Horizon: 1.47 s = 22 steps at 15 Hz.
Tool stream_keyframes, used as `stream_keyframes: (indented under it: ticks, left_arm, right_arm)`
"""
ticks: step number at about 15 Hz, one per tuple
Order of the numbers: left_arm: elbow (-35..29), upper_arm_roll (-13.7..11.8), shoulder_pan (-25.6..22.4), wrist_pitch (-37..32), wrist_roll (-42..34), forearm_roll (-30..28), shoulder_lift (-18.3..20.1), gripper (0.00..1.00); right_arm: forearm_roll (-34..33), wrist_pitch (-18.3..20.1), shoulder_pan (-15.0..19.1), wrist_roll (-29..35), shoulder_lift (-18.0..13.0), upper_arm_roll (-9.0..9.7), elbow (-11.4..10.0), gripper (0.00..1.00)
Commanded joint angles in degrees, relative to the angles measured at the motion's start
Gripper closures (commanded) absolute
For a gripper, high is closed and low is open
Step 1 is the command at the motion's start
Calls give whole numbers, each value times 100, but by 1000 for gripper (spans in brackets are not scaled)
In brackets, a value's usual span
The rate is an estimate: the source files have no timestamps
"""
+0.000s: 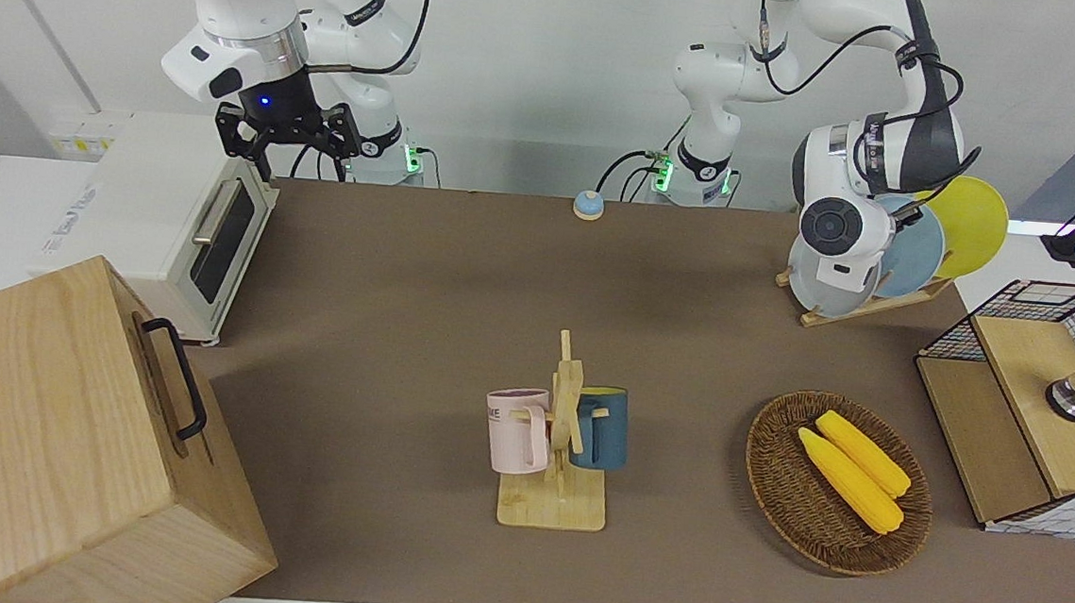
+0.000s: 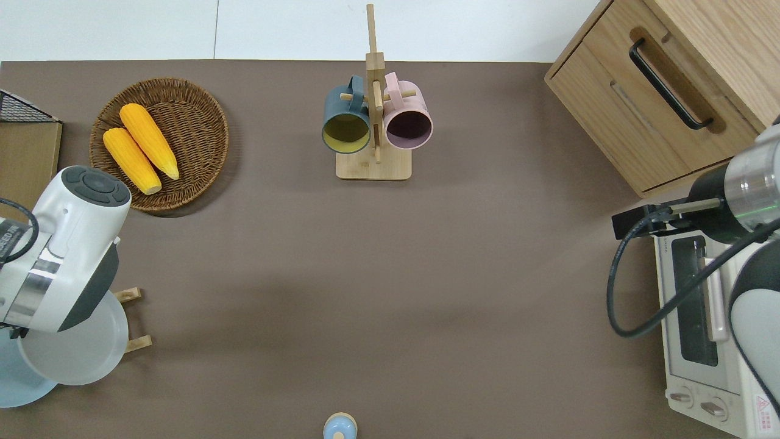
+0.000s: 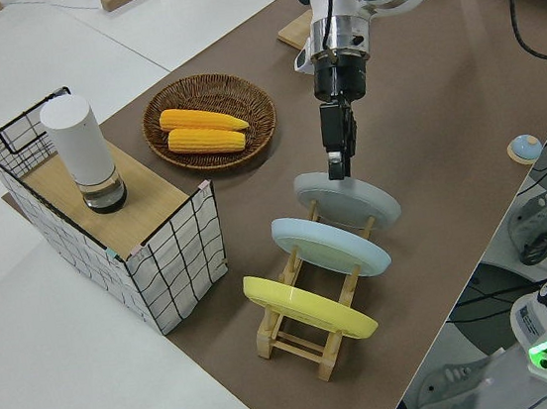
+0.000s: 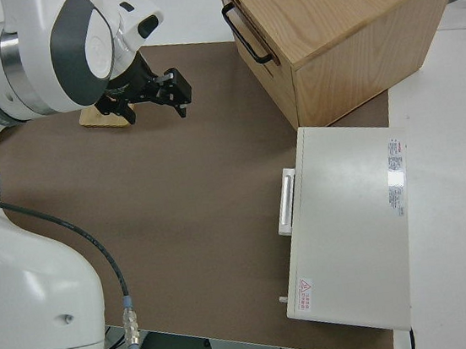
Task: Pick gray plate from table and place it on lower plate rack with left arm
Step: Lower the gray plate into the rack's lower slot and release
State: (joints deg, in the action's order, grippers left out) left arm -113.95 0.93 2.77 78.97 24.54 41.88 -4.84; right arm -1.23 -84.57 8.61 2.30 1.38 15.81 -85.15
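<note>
The gray plate (image 3: 349, 201) stands tilted in the lower plate rack (image 3: 321, 343), in the slot farthest from the robots. It also shows in the front view (image 1: 822, 285) and the overhead view (image 2: 73, 356). My left gripper (image 3: 337, 169) is over the rack and opening to release the plate's upper rim. A light-blue plate (image 3: 330, 245) and a yellow plate (image 3: 306, 308) fill the slots nearer to the robots. The right arm is parked with its gripper (image 1: 286, 129) open. The brown table (image 1: 406, 283) bears it all.
A wicker basket (image 1: 776, 479) with two corn cobs and a wire-sided box (image 1: 1022, 402) lie farther from the robots than the rack. A wooden mug stand (image 1: 554, 492) is mid-table. A wooden cabinet (image 1: 45, 437) and toaster oven (image 1: 165, 219) are at the right arm's end.
</note>
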Motion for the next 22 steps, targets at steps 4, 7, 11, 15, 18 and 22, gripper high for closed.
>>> stream_keyframes:
  ticks: [4,7,11,15,18,22]
  left_arm:
    - [504,-32,75,-13,59,-1135,27,85]
    - [751,-32,83,40,86,-1796,105,74]
    - [928,-101,66,599,69,-2716,421,78]
    - [919,-234,22,1644,-11,-3633,624,30]
    - [910,-234,5,2035,-37,-3608,782,17]
    - [910,-426,-48,1913,-1114,-3765,1089,17]
  right_arm:
    - [-8,72,106,69,-7,98,51,17]
    - [-8,81,106,69,-15,98,51,17]
    - [-8,81,106,69,-15,98,51,17]
    - [-8,81,106,69,-15,98,51,17]
    - [-8,81,106,69,-15,98,51,17]
    - [-8,81,106,69,-7,89,51,17]
